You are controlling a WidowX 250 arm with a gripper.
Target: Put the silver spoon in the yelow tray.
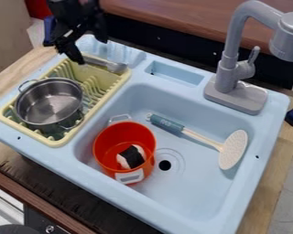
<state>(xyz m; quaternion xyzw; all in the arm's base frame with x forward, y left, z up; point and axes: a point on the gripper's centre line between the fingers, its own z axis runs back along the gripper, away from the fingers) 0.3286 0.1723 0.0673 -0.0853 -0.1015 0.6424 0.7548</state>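
Observation:
My gripper (92, 51) hangs over the far left corner of the sink unit, its two fingers apart, so it is open. One fingertip is at the handle end of the silver spoon (115, 67); whether they touch I cannot tell. The spoon lies across the far end of the yellow tray (95, 109), a slotted dish rack, with its bowl at the tray's far right corner. Part of the handle is hidden behind the gripper.
A steel pot (49, 103) sits in the tray's near left part. The basin (192, 192) holds a red-orange pot (124, 148) with a black-and-white item, and a slotted turner (233, 150). A grey faucet (235, 87) stands behind.

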